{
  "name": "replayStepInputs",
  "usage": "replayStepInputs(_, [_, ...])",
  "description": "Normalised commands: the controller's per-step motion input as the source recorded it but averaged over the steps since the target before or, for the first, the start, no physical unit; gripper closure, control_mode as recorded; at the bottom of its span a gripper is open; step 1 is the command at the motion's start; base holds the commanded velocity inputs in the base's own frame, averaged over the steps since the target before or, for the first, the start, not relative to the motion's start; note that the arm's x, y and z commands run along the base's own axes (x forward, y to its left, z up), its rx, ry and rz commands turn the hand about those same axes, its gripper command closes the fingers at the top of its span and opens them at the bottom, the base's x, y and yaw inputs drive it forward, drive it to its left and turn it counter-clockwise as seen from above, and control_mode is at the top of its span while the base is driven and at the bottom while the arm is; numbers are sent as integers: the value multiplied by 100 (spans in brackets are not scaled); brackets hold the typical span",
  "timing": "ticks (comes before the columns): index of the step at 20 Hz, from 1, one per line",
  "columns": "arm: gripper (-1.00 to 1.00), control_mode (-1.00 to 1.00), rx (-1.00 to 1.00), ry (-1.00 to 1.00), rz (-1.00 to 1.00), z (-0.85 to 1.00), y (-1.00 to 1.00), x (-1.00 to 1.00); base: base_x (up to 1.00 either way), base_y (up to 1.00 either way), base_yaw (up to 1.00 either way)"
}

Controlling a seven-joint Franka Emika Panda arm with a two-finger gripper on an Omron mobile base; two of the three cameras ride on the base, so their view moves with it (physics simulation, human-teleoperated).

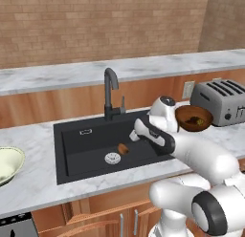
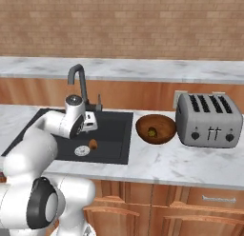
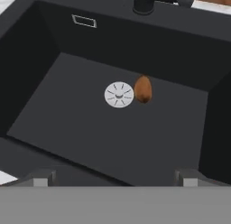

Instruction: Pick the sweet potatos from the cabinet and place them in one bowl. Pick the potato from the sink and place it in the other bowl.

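Note:
The orange-brown potato (image 1: 123,148) (image 2: 93,144) (image 3: 143,89) lies on the floor of the black sink (image 1: 81,150) (image 2: 116,130) (image 3: 90,137), right beside the round silver drain (image 3: 119,94). My gripper (image 1: 134,134) (image 2: 90,126) (image 3: 115,180) hangs open above the basin, pointing down at the potato with a clear gap to it and nothing between its fingers. The reddish-brown bowl (image 1: 194,119) (image 2: 156,129) stands on the counter right of the sink, with dark olive sweet potato (image 1: 194,120) (image 2: 151,132) inside. The pale cream-green bowl (image 1: 7,164) sits far left of the sink.
A dark curved faucet (image 1: 111,92) (image 2: 78,80) rises behind the basin, close to my hand. A silver toaster (image 1: 225,101) (image 2: 208,118) stands right of the brown bowl. Marble counter (image 2: 181,163) runs along the front, with a brick wall behind.

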Motion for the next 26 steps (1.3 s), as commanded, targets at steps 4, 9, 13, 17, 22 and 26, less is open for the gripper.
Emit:
replayStepInputs(4, [-100,-100,0,0,-7,-14,2,34,0,0,0])
replayStepInputs(9, [-100,-100,0,0,-6,-36,0,22,0,0,0])
replayStepInputs(13, [-100,-100,0,1,-2,-52,0,21,0,0,0])
replayStepInputs(17, [-100,-100,0,0,0,-51,0,17,0,0,0])
replayStepInputs(22, [-100,-100,1,0,0,-18,0,2,0,0,0])
replayStepInputs(26, [-100,-100,1,0,0,0,0,1,0,0,0])
